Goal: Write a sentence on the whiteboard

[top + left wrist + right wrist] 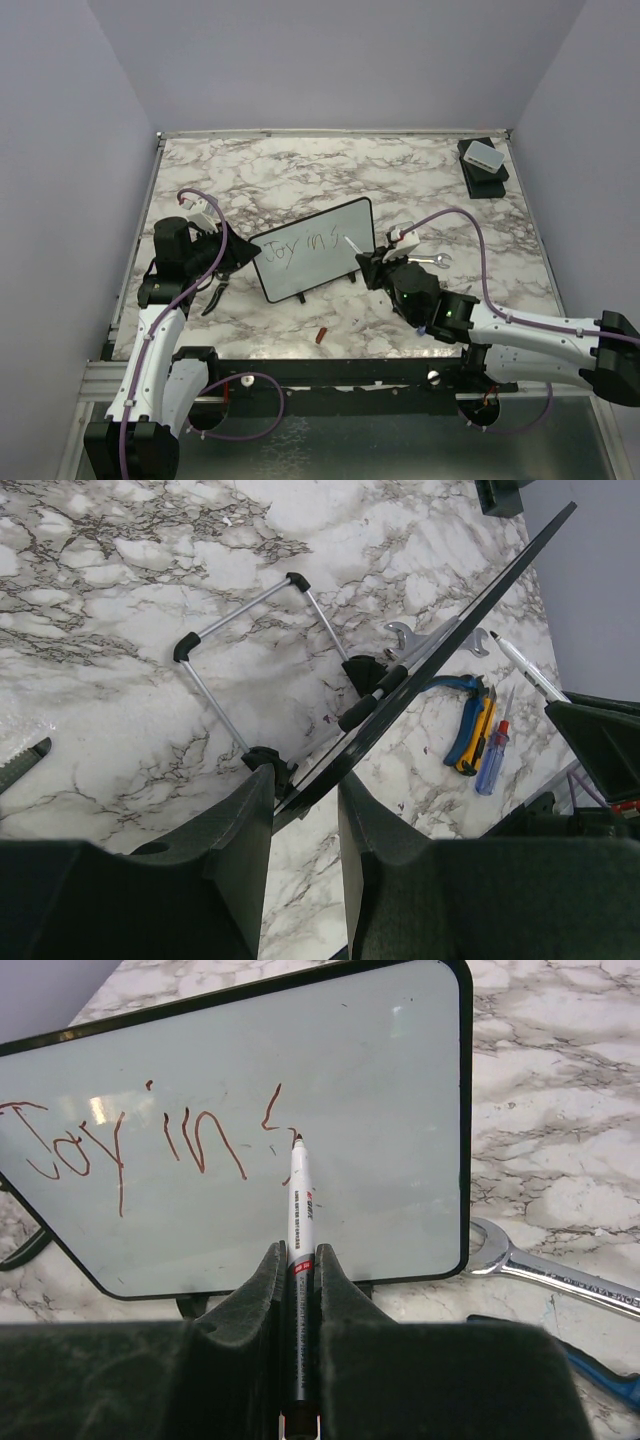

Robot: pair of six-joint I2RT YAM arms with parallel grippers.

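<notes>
The whiteboard [312,248] stands tilted on its wire stand mid-table. The sentence [300,243] reads "Joy in s" in dark red marker; it also shows in the right wrist view [130,1145]. My right gripper [378,262] is shut on a white marker [300,1200], whose tip is a little off the whiteboard [390,1090], in front of the "s". My left gripper [232,262] is at the board's left end. In the left wrist view the left gripper [303,780] has one finger on each side of the corner of the whiteboard [450,630], seen edge-on.
A wrench [432,260] lies right of the board, also in the right wrist view [540,1270]. A blue-yellow cutter [470,725] and a screwdriver [492,760] lie near it. A red cap [321,336] lies at the front. A black box [483,165] sits far right. Black pliers [215,295] lie left.
</notes>
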